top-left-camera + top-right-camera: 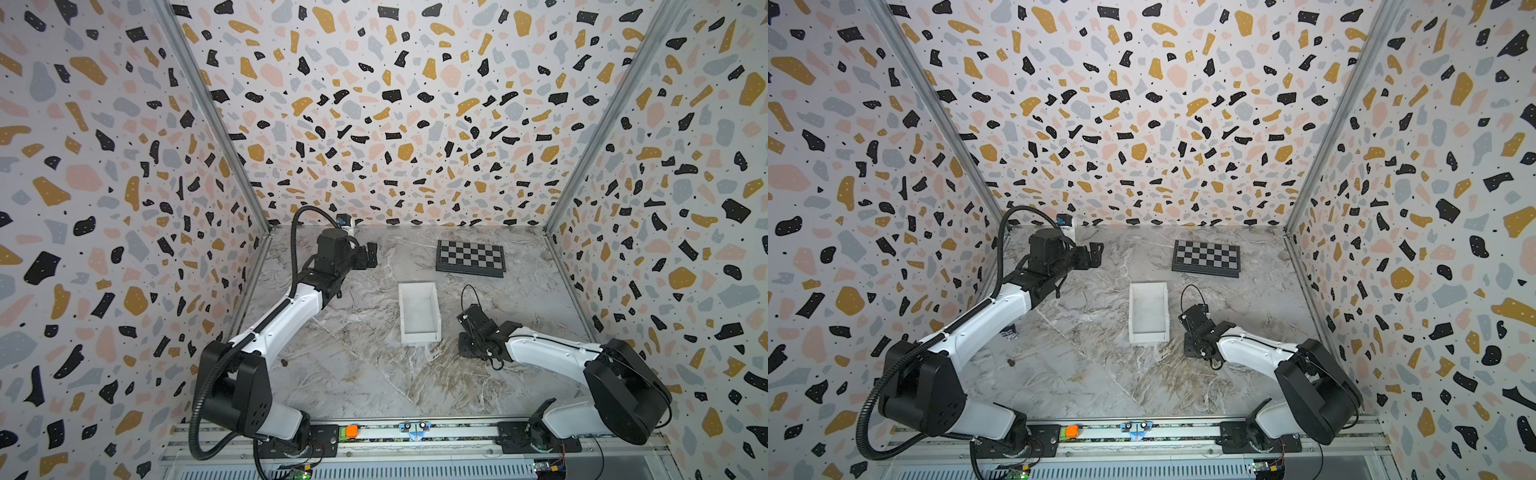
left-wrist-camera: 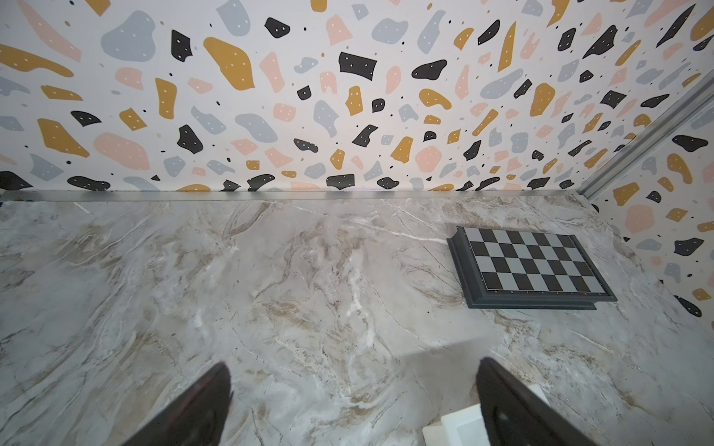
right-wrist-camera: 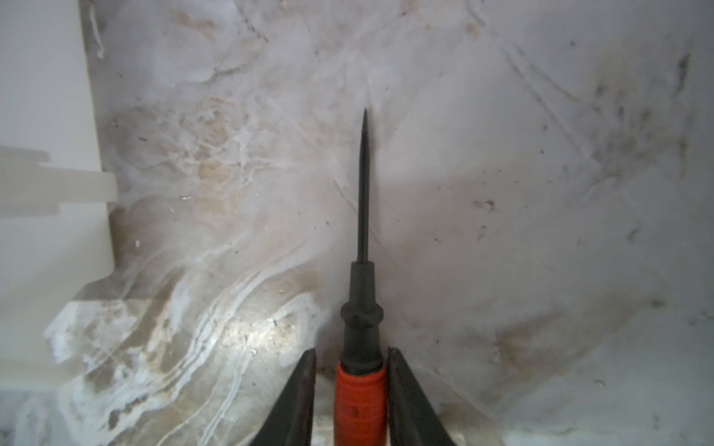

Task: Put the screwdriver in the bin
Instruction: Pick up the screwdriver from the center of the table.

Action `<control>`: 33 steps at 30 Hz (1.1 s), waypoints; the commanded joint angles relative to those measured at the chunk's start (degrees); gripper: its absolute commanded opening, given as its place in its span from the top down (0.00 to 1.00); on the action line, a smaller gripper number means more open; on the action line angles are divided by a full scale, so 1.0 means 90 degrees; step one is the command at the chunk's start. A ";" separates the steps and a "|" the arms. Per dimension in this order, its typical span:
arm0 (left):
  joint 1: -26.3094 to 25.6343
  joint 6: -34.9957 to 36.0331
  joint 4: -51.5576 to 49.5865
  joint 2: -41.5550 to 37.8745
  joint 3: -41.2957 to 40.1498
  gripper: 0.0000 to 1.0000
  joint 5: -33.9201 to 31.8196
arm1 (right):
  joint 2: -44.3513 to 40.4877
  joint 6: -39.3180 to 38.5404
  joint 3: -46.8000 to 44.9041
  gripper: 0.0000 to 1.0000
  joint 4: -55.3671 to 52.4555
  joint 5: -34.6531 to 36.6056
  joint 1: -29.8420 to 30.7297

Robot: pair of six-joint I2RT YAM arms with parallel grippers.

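Screwdriver (image 3: 361, 293) seems light, stiff, thin-shafted; right gripper (image 3: 351, 350) straddles its red handle, the best hold; whether it pinches cannot be told.

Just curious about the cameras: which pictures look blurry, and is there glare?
Right wrist view: screwdriver fairly clear, bin blurred, glare patch on the table. Left wrist view: left gripper blurred, checkerboard sharp. Both top views: sharp, walls splayed outward.
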 commanded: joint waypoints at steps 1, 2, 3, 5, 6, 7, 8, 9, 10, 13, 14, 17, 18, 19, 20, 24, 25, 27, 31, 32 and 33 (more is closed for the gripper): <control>-0.0024 0.0101 0.0064 -0.0160 -0.0060 0.00 -0.0075 | 0.0119 -0.0022 0.0163 0.71 -0.0214 0.0114 0.0107; -0.0023 0.0103 0.0063 -0.0158 -0.0056 0.00 -0.0087 | 0.0147 -0.0014 0.0173 0.72 -0.0223 0.0127 0.0119; -0.0025 0.0111 0.0065 -0.0160 -0.0054 0.00 -0.0095 | 0.0166 0.0001 0.0179 0.76 -0.0232 0.0147 0.0131; -0.0020 0.0113 0.0055 -0.0161 -0.0056 0.00 -0.0109 | 0.0198 0.0005 0.0207 0.91 -0.0280 0.0198 0.0158; -0.0025 0.0113 0.0055 -0.0158 -0.0057 0.00 -0.0109 | 0.0215 0.0018 0.0222 1.00 -0.0326 0.0246 0.0170; -0.0024 0.0113 0.0056 -0.0154 -0.0054 0.00 -0.0119 | 0.0220 0.0012 0.0250 1.00 -0.0376 0.0297 0.0180; -0.0025 0.0122 0.0055 -0.0161 -0.0053 0.00 -0.0119 | 0.0215 0.0000 0.0276 1.00 -0.0420 0.0351 0.0190; -0.0025 0.0122 0.0056 -0.0164 -0.0056 0.00 -0.0126 | 0.0201 -0.0022 0.0308 1.00 -0.0465 0.0398 0.0190; -0.0025 0.0133 0.0048 -0.0164 -0.0044 0.00 -0.0134 | 0.0189 -0.0052 0.0358 1.00 -0.0522 0.0444 0.0190; -0.0023 0.0149 0.0037 -0.0164 -0.0044 0.00 -0.0174 | 0.0121 -0.0167 0.0536 1.00 -0.0670 0.0571 0.0190; -0.0020 0.0152 0.0035 -0.0158 -0.0038 0.00 -0.0177 | 0.0091 -0.0205 0.0586 1.00 -0.0692 0.0597 0.0190; -0.0015 0.0152 0.0029 -0.0164 -0.0040 0.00 -0.0178 | 0.0069 -0.0305 0.0743 1.00 -0.0746 0.0617 0.0156; -0.0015 0.0155 0.0028 -0.0158 -0.0039 0.00 -0.0184 | 0.0074 -0.0329 0.0791 1.00 -0.0756 0.0617 0.0143; -0.0015 0.0152 0.0035 -0.0168 -0.0037 0.00 -0.0187 | 0.0077 -0.0357 0.0830 1.00 -0.0761 0.0617 0.0134; -0.0015 0.0159 0.0028 -0.0172 -0.0034 0.00 -0.0197 | 0.0066 -0.0383 0.0869 1.00 -0.0775 0.0617 0.0132; -0.0015 0.0179 0.0023 -0.0184 -0.0047 0.00 -0.0227 | -0.0022 -0.0537 0.1200 1.00 -0.0915 0.0680 0.0132; -0.0014 0.0180 0.0022 -0.0180 -0.0051 0.00 -0.0236 | -0.0043 -0.0573 0.1330 1.00 -0.0967 0.0701 0.0132; -0.0015 0.0172 0.0017 -0.0189 -0.0044 0.00 -0.0255 | -0.0090 -0.0680 0.1698 1.00 -0.1116 0.0738 0.0132; 0.0004 0.0179 0.0025 -0.0206 -0.0059 0.00 -0.0332 | -0.0090 -0.0818 0.2397 0.99 -0.1264 0.0812 0.0149; 0.0019 0.0173 0.0031 -0.0215 -0.0064 0.00 -0.0334 | -0.0043 -0.0843 0.2573 0.98 -0.1259 0.0781 0.0165; 0.0030 0.0174 0.0036 -0.0236 -0.0073 0.00 -0.0371 | 0.0010 -0.0872 0.2747 0.98 -0.1241 0.0733 0.0188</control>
